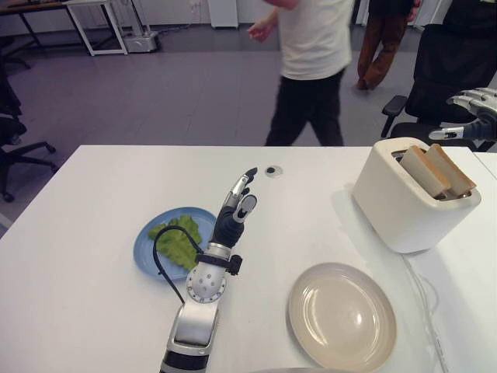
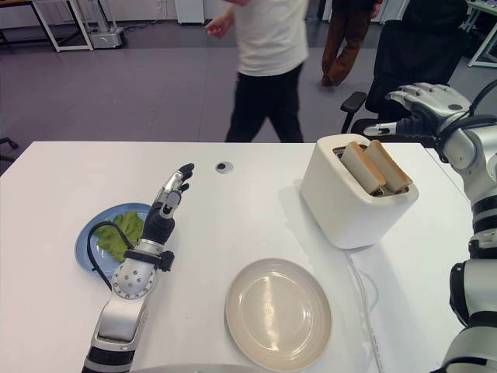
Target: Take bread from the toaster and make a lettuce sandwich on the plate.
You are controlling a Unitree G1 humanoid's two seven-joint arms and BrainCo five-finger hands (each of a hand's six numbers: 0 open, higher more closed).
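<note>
A white toaster [image 1: 404, 200] stands at the right of the table with two slices of bread [image 1: 436, 171] sticking up from its slots. My right hand [image 2: 423, 105] hovers above and behind the toaster, fingers spread and holding nothing. An empty beige plate [image 1: 342, 315] lies in front of the toaster near the table's front edge. A lettuce leaf [image 1: 177, 241] rests on a blue plate [image 1: 147, 260] at the left. My left hand [image 1: 235, 208] is raised just right of the blue plate, fingers straight and empty.
A small round dark grommet [image 1: 273, 170] sits in the tabletop behind my left hand. A white cable [image 2: 365, 303] runs from the toaster along the table's right side. A black office chair [image 2: 404, 54] stands behind the table at the right.
</note>
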